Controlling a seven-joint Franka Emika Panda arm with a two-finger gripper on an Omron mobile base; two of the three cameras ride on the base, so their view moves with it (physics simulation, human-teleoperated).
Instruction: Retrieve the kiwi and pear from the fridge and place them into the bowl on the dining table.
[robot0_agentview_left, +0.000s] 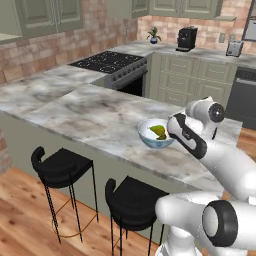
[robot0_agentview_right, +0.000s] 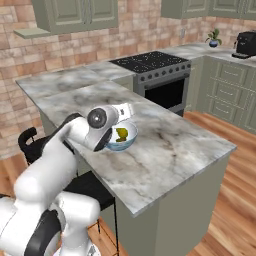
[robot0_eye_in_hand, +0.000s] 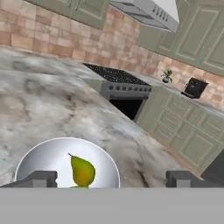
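The pale bowl (robot0_agentview_left: 150, 137) (robot0_agentview_right: 124, 142) (robot0_eye_in_hand: 39, 159) stands on the marble dining table (robot0_agentview_left: 95, 112) (robot0_agentview_right: 170, 150) near its front edge. The yellow-green pear (robot0_eye_in_hand: 82, 170) (robot0_agentview_left: 159, 132) (robot0_agentview_right: 121, 133) lies inside it, stem up in the hand view. A sliver of brighter green (robot0_eye_in_hand: 78, 187) touches the pear's base; I cannot tell whether it is the kiwi. My gripper (robot0_eye_in_hand: 111, 179) (robot0_agentview_left: 171, 131) hovers just above the bowl's near rim, open, with nothing between its fingertips (robot0_eye_in_hand: 40, 178). The fridge is out of view.
Two black stools (robot0_agentview_left: 62, 167) (robot0_agentview_left: 132, 197) stand along the table's front side. A black stove (robot0_agentview_left: 110, 62) (robot0_agentview_right: 152, 62) sits in the counter behind. Green cabinets, a coffee machine (robot0_agentview_left: 186, 39) and a small plant (robot0_agentview_left: 153, 35) line the far wall.
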